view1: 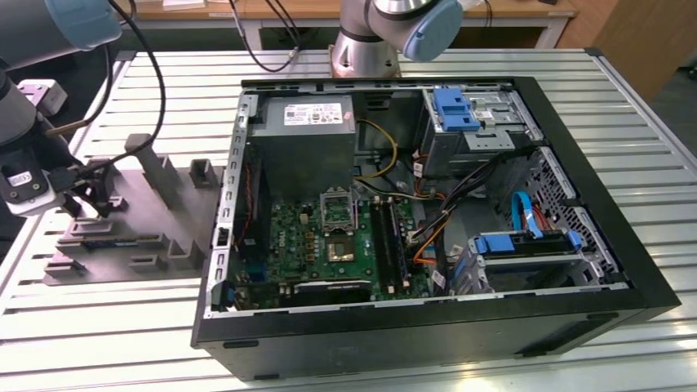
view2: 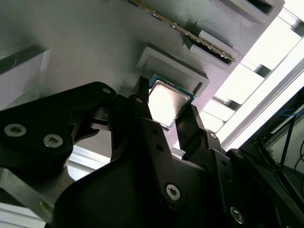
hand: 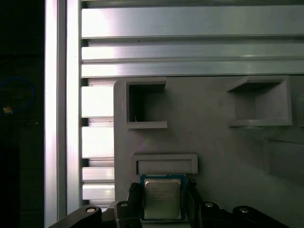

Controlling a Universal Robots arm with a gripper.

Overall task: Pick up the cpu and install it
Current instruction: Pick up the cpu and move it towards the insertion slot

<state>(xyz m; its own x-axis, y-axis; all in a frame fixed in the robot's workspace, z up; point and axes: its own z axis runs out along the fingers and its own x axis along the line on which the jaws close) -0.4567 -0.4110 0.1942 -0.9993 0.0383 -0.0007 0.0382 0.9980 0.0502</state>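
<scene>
The cpu [hand: 162, 198] is a small square chip with a silvery top and a blue rim. It sits flat at the grey fixture plate [view1: 153, 216], just beside a raised rectangular frame [hand: 165, 164]. My gripper [hand: 162, 190] has one black finger against each of two opposite edges of the cpu [view2: 166, 102], shut on it. In the exterior view the gripper [view1: 85, 208] is low over the fixture plate at that view's left, outside the computer case [view1: 436, 327]. Inside the case the green motherboard [view1: 305, 241] carries a metal-framed socket [view1: 335, 208].
The fixture plate has several raised blocks and pockets [hand: 142, 104] around the cpu's spot, and a memory stick [view2: 190, 33] stands in a slot. The slatted aluminium table [hand: 190, 35] runs under everything. Drive cages [view1: 474, 122] and cables [view1: 458, 204] crowd the case's right half.
</scene>
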